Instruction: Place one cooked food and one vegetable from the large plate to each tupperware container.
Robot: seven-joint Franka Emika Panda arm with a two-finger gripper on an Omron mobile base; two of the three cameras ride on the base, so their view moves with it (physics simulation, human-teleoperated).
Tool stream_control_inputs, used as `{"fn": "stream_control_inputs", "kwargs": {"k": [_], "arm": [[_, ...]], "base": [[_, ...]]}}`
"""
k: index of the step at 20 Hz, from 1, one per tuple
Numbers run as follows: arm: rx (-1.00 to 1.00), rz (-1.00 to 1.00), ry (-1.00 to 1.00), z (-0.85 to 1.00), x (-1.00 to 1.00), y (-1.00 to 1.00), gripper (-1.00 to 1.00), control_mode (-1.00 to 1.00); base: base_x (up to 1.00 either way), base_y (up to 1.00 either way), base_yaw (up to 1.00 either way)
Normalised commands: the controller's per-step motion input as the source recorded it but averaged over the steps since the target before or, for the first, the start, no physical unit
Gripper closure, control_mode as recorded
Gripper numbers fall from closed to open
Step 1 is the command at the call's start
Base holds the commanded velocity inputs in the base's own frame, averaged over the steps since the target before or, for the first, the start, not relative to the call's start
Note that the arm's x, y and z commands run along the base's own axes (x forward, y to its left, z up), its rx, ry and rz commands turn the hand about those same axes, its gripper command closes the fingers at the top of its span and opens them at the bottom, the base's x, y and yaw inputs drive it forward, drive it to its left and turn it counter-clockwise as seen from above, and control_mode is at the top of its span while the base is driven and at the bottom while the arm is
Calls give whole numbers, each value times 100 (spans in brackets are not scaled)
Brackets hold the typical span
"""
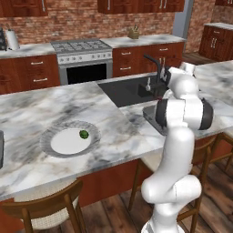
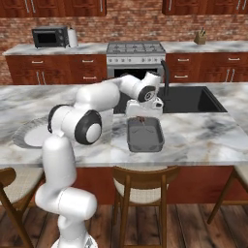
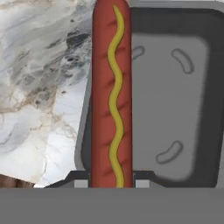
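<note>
While the gripper hangs just above the near tub, its fingers are closed on the sausage, which runs straight out from between the tips, a wavy yellow line along it. The sausage lies over the tub's edge beside the marble counter. The plate holds a small green ball.

The marble table spreads under me. Directly below my fingers a dark grey tupperware container sits on it, near its front edge. Well off to my left lies the large plate, with a small green ball on its white centre. Beyond my fingers the black sink basin is sunk into the table.
</note>
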Motion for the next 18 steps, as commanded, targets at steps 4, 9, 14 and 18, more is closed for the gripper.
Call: {"fn": "stream_control_inputs", "kwargs": {"k": [4, 9, 14, 18], "arm": [[1, -11, -8, -61, 64, -68, 100, -100], [-10, -3, 4, -14, 30, -8, 100, -100], [-2, -26, 6, -8, 0, 16, 100, -100], [-9, -17, -1, -30, -6, 51, 100, -100]], "base": [[0, 0, 0], [0, 0, 0], [0, 0, 0], [0, 0, 0]]}}
